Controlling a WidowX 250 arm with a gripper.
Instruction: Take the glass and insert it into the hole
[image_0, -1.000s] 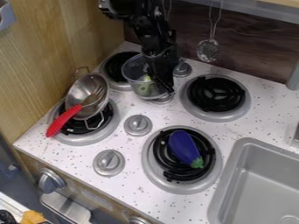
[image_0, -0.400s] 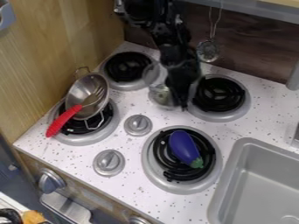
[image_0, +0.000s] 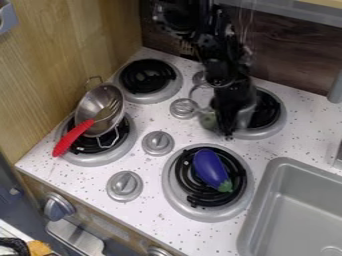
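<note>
The black gripper (image_0: 228, 131) hangs at the left side of the back right burner (image_0: 268, 112), shut on the clear glass (image_0: 208, 120). Part of the glass is hidden behind the gripper, and something greenish shows through its wall. The glass is held a little tilted, beside the round stove knob (image_0: 183, 108). No hole for the glass can be made out on the stove top.
A metal strainer (image_0: 90, 107) and a red-handled utensil (image_0: 72, 137) lie over the front left burner. A purple eggplant (image_0: 210, 168) rests on the front right burner. The grey sink (image_0: 267, 187) is at the lower right.
The gripper has moved to the right with the glass, from beside the back left burner to the edge of the back right one. The arm now covers the hanging utensil at the back wall.
</note>
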